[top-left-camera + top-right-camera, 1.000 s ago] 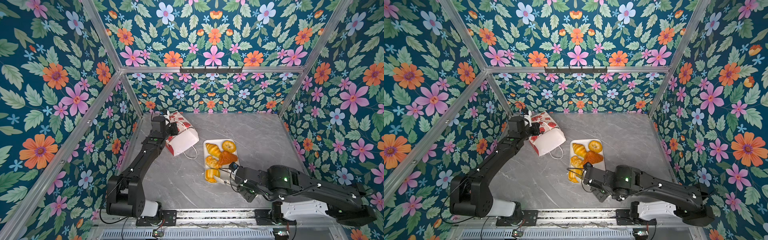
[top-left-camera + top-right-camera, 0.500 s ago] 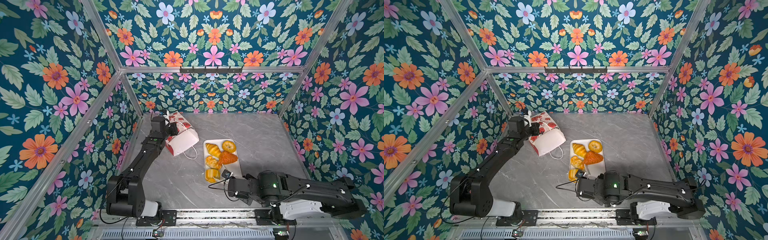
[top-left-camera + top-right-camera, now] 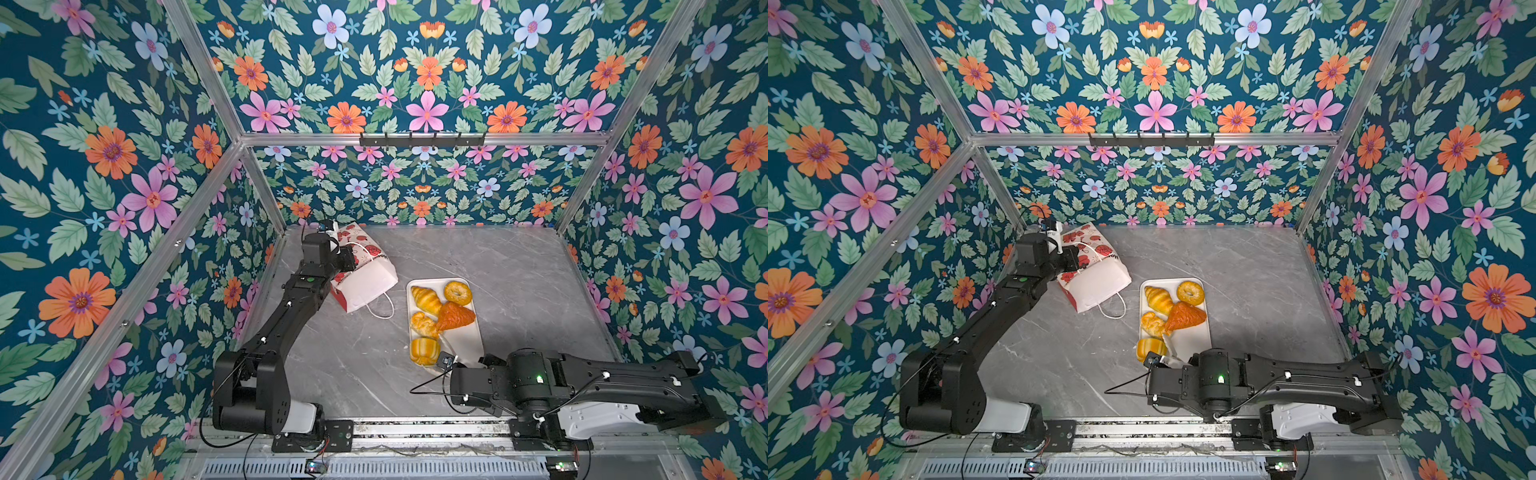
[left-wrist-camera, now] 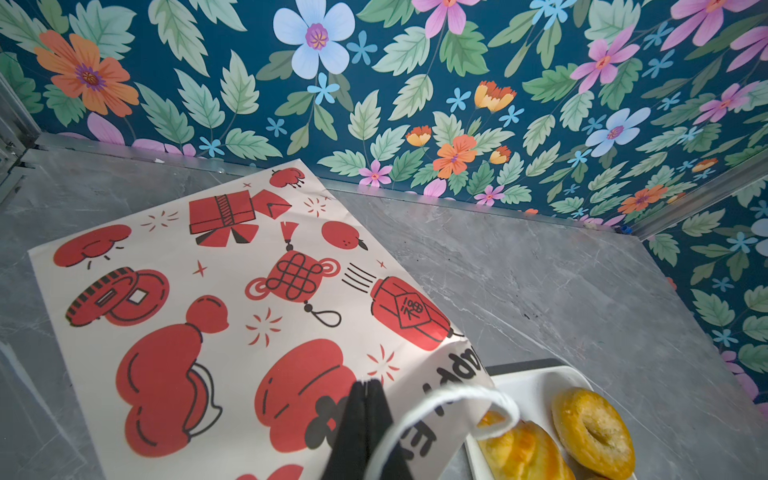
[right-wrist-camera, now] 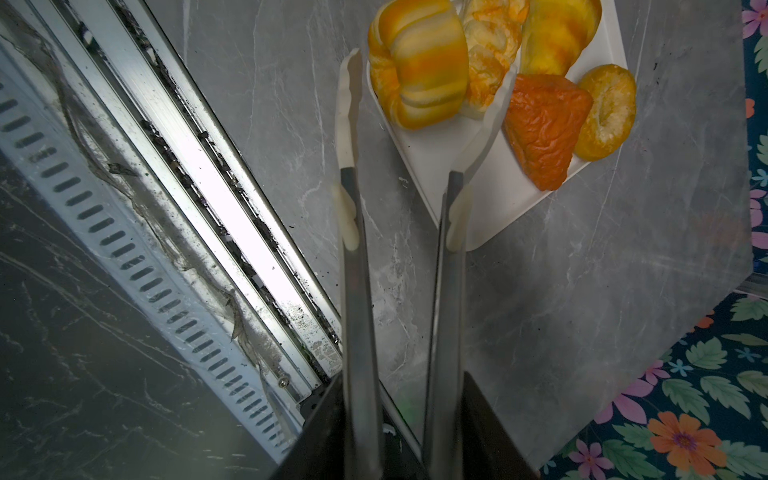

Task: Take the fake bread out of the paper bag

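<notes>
The paper bag (image 3: 368, 284) (image 3: 1098, 286) (image 4: 232, 291) lies on its side at the back left, its mouth towards the tray. My left gripper (image 3: 347, 262) (image 4: 366, 386) is shut on the bag's upper edge beside a white cord handle (image 4: 449, 395). Several pieces of fake bread (image 3: 426, 299) (image 3: 1183, 318) (image 5: 419, 62) lie on the white tray (image 3: 467, 345) (image 5: 465, 195). My right gripper (image 5: 401, 407) is shut on metal tongs (image 5: 353, 270). The tongs stand open and empty, with their tips on either side of the tray's near corner. I cannot see inside the bag.
The grey marble table (image 3: 519, 270) is walled by flowered panels on three sides. An aluminium rail (image 3: 415, 428) runs along the front edge, just behind my right arm (image 3: 540, 378). A second cord handle (image 3: 382, 307) trails from the bag onto the table.
My right gripper has turned but stayed near the tray, still holding the empty tongs. The left arm and the bag have not moved.
</notes>
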Available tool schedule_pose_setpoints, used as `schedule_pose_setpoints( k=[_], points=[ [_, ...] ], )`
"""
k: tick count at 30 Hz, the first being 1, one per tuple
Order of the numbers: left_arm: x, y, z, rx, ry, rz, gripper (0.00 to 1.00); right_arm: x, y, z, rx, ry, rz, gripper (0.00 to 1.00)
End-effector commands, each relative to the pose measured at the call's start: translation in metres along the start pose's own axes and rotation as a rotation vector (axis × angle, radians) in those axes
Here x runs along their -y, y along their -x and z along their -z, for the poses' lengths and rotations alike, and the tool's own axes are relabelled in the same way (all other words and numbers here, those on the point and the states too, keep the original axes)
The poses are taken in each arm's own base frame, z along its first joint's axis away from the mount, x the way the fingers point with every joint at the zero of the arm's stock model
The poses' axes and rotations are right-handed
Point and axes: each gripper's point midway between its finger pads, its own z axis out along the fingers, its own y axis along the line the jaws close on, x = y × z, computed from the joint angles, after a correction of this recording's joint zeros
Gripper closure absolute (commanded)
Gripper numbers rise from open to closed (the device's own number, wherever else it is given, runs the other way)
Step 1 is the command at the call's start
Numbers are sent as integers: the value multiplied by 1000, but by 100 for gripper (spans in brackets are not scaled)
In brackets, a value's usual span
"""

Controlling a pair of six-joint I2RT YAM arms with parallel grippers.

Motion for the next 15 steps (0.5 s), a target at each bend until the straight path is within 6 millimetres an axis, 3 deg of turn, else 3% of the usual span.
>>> schedule_pose_setpoints(
  k=[1,15],
  points=[
    [1,4,1,18,-8,-10,100,5,2,-2,-3,-37,25,61],
    [1,2,0,13,-14,-5,100,10,5,-19,-43,-95,17,62]
  ],
)
